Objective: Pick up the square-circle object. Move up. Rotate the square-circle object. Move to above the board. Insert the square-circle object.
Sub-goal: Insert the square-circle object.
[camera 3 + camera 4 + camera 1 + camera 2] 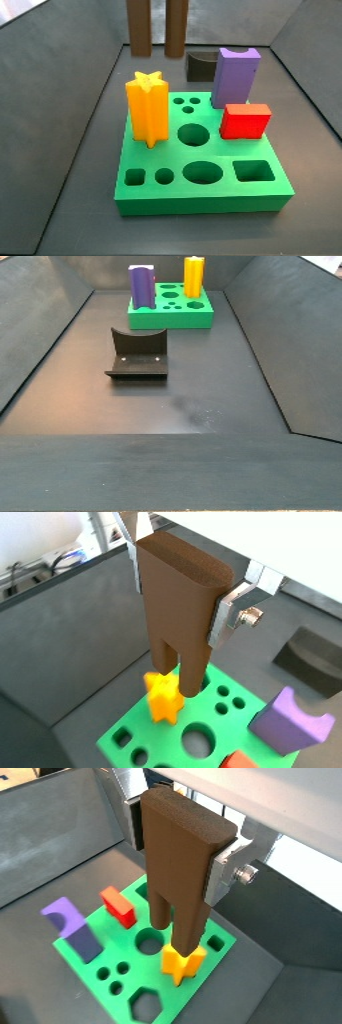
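Overhead, above the bright green thick square board point(201, 727) with round and square cut-out holes: end effector point(187, 587), flat silver finger plates clamped on the dark brown tall flat square-circle object point(181, 612). Held upright, two peg legs pointing down at the board, clear of its top face in both wrist views. In a side view, only the two brown legs point(156, 25) visible, hanging above the board. On the board: yellow star-shaped prism point(148, 108) upright at left, red block point(246, 121) to its right, purple notched block point(238, 72) at the far right corner. Beyond the board, dark L-shaped fixture point(138, 353) on the grey floor.
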